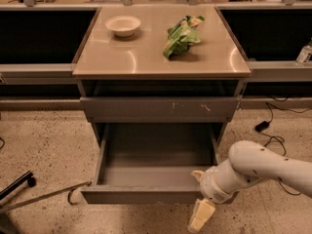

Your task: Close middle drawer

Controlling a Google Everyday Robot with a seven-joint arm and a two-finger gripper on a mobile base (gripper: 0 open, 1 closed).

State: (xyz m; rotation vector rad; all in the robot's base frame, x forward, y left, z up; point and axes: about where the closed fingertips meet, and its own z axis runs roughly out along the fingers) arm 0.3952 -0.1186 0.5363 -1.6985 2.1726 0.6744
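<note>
1 middle drawer stands open, bare tray showing — gripper at its front right corner, fingers apart.

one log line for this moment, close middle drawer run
task: close middle drawer | wide grey metal middle drawer: pulled out, tray bare | claw: low, at drawer front's right end, contact unclear | step: push not yet done

White bowl and green packet on a cabinet top
The bowl sits back left on the tan top, the crumpled packet well apart to its right; a black cable trails over the speckled floor, up and right of the low-hanging gripper
</note>
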